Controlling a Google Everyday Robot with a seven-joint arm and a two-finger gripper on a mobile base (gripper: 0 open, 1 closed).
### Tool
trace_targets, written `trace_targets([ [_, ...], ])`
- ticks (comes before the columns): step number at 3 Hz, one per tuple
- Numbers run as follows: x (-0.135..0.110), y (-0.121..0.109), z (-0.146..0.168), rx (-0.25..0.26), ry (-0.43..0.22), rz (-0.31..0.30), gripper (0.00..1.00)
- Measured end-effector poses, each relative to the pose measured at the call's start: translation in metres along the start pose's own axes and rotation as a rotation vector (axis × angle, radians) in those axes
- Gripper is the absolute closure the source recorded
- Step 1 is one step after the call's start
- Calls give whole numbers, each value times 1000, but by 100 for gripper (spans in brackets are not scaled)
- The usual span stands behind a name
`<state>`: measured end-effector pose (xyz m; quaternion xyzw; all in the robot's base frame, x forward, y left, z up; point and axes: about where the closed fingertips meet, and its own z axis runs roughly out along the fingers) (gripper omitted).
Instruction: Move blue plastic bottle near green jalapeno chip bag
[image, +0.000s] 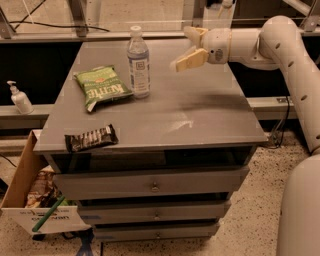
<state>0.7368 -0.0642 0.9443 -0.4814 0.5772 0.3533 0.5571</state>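
The blue plastic bottle (138, 61) stands upright on the grey cabinet top (200, 112), its white cap up and its pale label with a small dark square facing me. The green jalapeno chip bag (102, 86) lies flat just left of the bottle, almost touching its base. My gripper (188, 47) hovers above the table to the right of the bottle, clear of it. Its two tan fingers (190, 61) are spread open and hold nothing.
A dark brown snack-bar wrapper (91, 138) lies near the front left edge. A small white pump bottle (20, 98) stands on a ledge to the left. An open cardboard box (35, 197) sits on the floor at lower left. Drawers (152, 184) face front.
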Motion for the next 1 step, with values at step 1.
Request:
trace_targets([
  [1,0,0,0,0,0,0,0],
])
